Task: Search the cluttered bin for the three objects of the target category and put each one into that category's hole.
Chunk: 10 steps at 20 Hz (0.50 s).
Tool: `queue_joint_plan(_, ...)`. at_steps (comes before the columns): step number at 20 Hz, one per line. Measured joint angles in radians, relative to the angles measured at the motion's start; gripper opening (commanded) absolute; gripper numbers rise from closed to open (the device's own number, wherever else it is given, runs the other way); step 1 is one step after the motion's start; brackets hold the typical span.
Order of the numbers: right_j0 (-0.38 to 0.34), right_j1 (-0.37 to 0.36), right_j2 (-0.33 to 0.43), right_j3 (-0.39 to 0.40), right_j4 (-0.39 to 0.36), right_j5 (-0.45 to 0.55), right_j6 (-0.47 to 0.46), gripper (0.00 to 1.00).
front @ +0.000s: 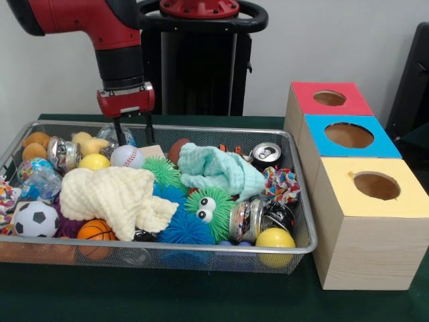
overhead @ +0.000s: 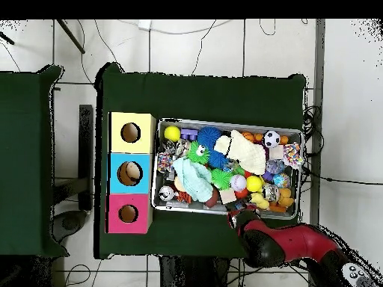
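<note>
The hand (front: 133, 129) hangs with its two fingers spread over the far edge of the bin (front: 201, 249), just behind a baseball (front: 127, 156), gripping nothing, on the green tabletop (front: 167, 295).

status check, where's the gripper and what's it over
Gripper open, empty, fingers down at the far rim of the cluttered bin. Baseball just in front of the tips. Three holed boxes untouched beside the bin.
</note>
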Motion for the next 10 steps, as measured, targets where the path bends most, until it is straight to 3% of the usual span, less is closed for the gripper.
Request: queue_joint_plan(10,-0.015,-0.002,0.013,0.0,-0.001,0.001,0.0,1.0)
